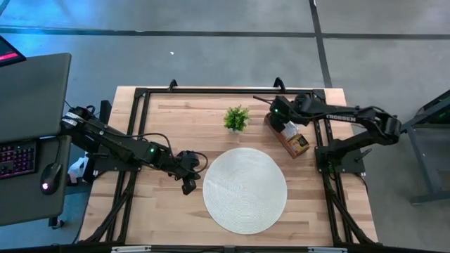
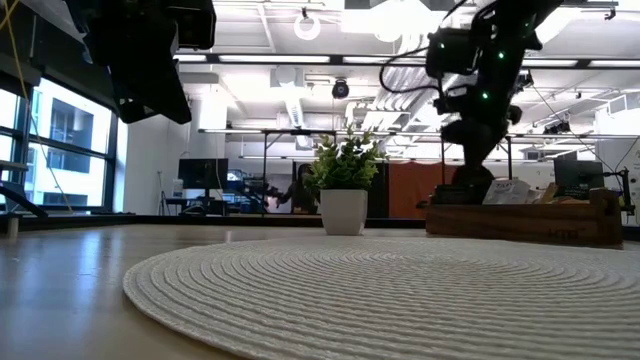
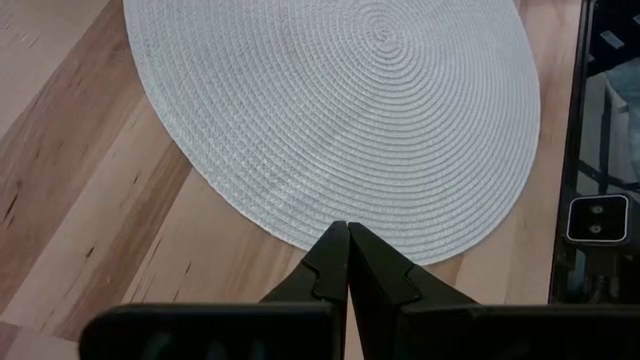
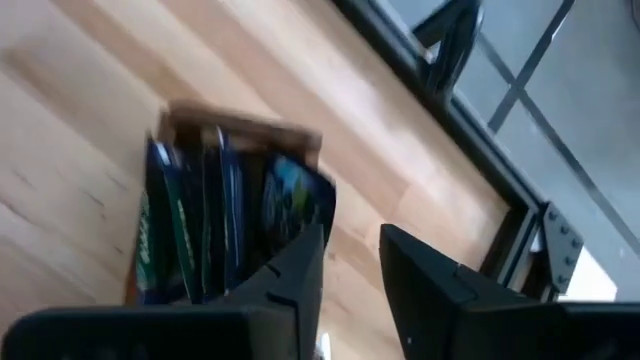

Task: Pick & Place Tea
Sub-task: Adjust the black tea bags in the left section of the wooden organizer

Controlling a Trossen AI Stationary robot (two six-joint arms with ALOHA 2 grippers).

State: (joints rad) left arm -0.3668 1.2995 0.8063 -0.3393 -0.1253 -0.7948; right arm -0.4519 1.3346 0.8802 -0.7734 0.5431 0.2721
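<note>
The tea sachets (image 4: pixel 200 230) stand on edge, packed side by side in a brown wooden tray (image 1: pixel 298 145) at the table's far right. In the right wrist view they look dark blue and green. My right gripper (image 4: pixel 352 265) is open just over the tray's far end (image 1: pixel 283 126), and bare table shows between its fingers. My left gripper (image 3: pixel 347 232) is shut and empty. It hangs above the table by the left edge of the round white mat (image 1: pixel 245 190). My right gripper comes down from above at the tray's end, and one finger (image 4: pixel 295 270) stands right against the outermost sachet (image 4: pixel 295 200). I cannot tell whether it touches that sachet. No sachet is between the fingers.
A small green plant in a white pot (image 1: pixel 237 118) stands left of the tray, just beyond the mat's far edge. The woven mat (image 3: pixel 340 110) lies flat at the table's middle. A black frame (image 1: pixel 140 95) runs around the tabletop's edges.
</note>
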